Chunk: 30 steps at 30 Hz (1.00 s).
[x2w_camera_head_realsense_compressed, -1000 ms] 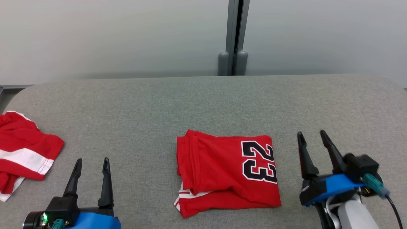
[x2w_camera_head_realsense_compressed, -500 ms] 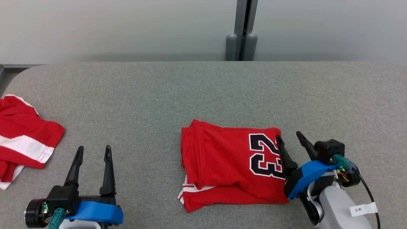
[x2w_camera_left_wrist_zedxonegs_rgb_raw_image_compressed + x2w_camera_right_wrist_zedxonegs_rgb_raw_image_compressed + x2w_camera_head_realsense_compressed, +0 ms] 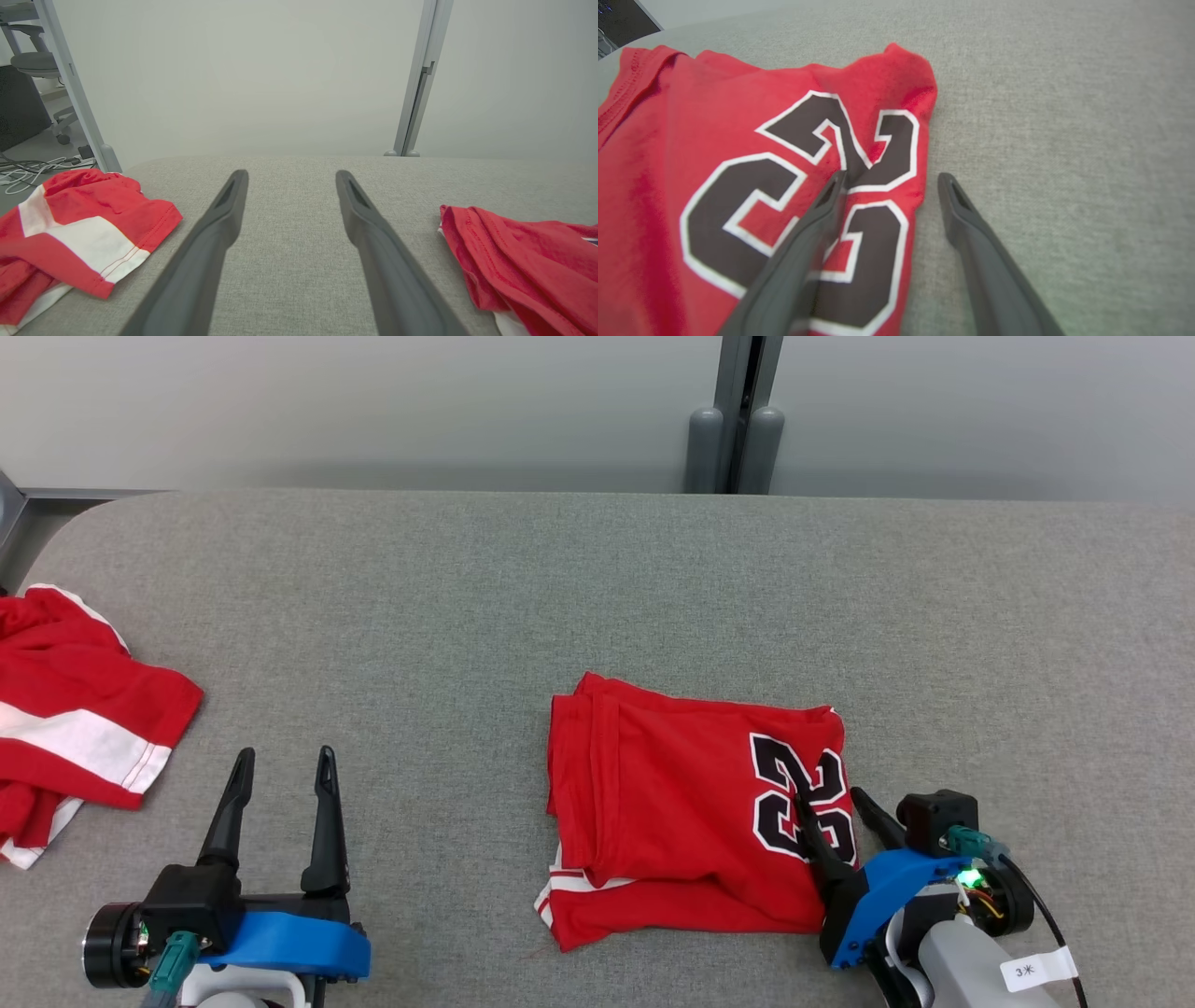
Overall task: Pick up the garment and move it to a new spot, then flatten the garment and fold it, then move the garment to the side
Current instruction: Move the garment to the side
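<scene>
Red folded jersey (image 3: 691,812) lies flat on the grey fabric table (image 3: 467,597), its black number 23 (image 3: 775,784) at its right end. Judging by the neat stack, flattening and folding look done, and moving it aside is what remains.

The right gripper (image 3: 829,791) is at the jersey's right edge with its fingers spread wide and that edge between them, not yet gripped. In the right wrist view the gripper (image 3: 892,179) straddles that edge. One finger lies over the number (image 3: 738,186) on the jersey (image 3: 668,140), and the other sits just off the edge, over bare table. Whether the inner finger presses the cloth I cannot tell.

The jersey is slightly longer left to right. Its right edge runs away from the robot, roughly in line with the fingers, so closing them would pinch across that edge. The stacked layers show at the jersey's left edge, and a white-striped hem shows at its near-left corner.

The left gripper (image 3: 285,756) stands well to the jersey's left, also wide open and empty, pointing at bare table (image 3: 290,175). The right arm is clearly the nearer one. A second red-and-white garment (image 3: 75,709) lies crumpled far to the jersey's left.
</scene>
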Motion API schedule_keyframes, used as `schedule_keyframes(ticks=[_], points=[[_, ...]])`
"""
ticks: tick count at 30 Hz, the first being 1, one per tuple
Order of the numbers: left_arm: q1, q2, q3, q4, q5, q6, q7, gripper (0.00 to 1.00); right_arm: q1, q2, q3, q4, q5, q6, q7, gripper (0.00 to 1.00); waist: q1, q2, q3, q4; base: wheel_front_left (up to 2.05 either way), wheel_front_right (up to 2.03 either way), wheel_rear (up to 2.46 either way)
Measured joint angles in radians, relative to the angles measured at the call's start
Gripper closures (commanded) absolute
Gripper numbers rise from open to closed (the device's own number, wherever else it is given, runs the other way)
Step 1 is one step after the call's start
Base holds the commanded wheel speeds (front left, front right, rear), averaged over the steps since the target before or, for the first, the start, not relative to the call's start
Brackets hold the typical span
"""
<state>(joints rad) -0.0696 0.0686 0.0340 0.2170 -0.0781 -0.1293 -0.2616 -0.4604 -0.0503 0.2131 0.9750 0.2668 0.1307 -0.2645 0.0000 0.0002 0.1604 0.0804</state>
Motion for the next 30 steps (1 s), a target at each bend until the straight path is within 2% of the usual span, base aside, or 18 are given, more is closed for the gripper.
schedule_keyframes(ticks=[6,7,8,11,17,23,30], points=[[-0.002,-0.003,-0.002,0.002,0.0,0.0,0.0,0.0,0.0,-0.007,0.096,-0.001,0.068,-0.002,-0.003,0.0,0.0,0.0,0.0,0.001,0.0,0.0,0.0],[-0.004,-0.005,-0.003,0.001,0.0,0.0,0.0,0.0,0.002,-0.005,0.107,-0.011,0.081,-0.002,-0.002,0.69,-0.0001,0.0,0.0,0.001,0.0,0.0,0.0],[-0.005,-0.005,-0.003,0.001,-0.001,0.0,0.0,0.0,0.004,-0.003,0.112,-0.017,0.086,-0.002,-0.002,1.0,0.0,0.0,0.0,0.0,0.0,0.0,0.0],[-0.005,-0.007,-0.001,0.0,-0.002,0.0,0.0,0.0,0.003,-0.001,0.1,-0.032,0.079,0.0,0.0,1.0,0.0,0.0,0.001,-0.005,0.0,0.0,0.0],[-0.01,-0.008,-0.002,-0.018,-0.008,0.0,0.0,0.0,-0.045,-0.01,0.025,-0.088,-0.013,0.0,0.0,1.0,0.0,0.0,0.016,-0.01,0.0,0.0,0.0],[-0.049,-0.01,-0.01,-0.069,-0.012,0.0,0.0,0.0,-0.15,-0.082,0.008,-0.124,-0.075,0.0,0.0,1.0,0.0,-0.0001,0.067,-0.019,0.0,0.0,0.0],[-0.126,-0.002,-0.025,-0.138,-0.016,0.0,0.0,0.0,-0.352,-0.2,0.007,-0.126,-0.092,0.0,0.001,1.0,0.0002,-0.0001,0.21,-0.083,0.0,0.0,0.0]])
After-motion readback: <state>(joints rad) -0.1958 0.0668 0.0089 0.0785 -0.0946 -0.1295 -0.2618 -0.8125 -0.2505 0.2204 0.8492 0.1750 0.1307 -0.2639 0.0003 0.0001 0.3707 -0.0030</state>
